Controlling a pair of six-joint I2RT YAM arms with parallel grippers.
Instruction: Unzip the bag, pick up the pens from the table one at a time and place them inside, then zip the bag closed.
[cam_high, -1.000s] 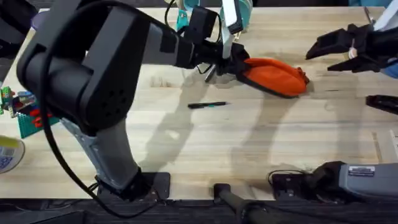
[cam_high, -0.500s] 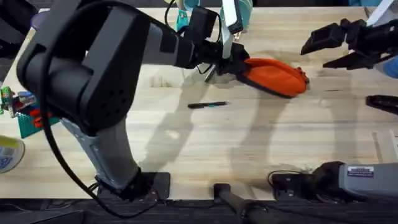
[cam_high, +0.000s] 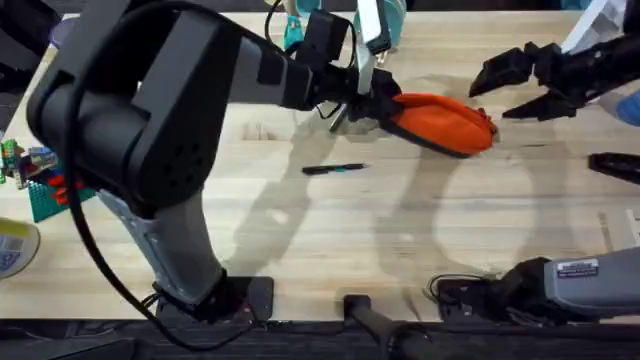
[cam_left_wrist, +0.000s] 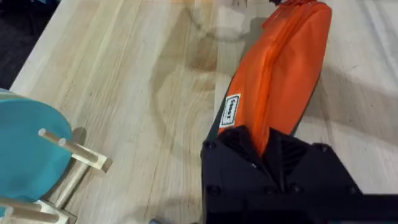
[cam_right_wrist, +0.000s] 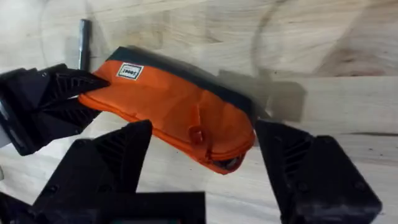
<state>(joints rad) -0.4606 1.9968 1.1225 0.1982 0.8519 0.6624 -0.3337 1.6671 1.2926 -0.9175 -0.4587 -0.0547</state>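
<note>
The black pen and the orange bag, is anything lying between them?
Nothing. In the overhead view, only bare table separates the black pen from the orange bag.

Robot lab: butcher-block table (cam_high: 300, 250)

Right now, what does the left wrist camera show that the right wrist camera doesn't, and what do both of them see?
Only the left wrist view shows the teal rounded object resting on pale wooden sticks.

Only the right wrist view shows the right gripper open, hanging over the pouch's far end, a small orange tab on the pouch, and a slim silver-grey pen lying past the clamped end.

Both show the oblong orange fabric pouch with its white label, the left gripper shut on its label end, and the light wood table.
</note>
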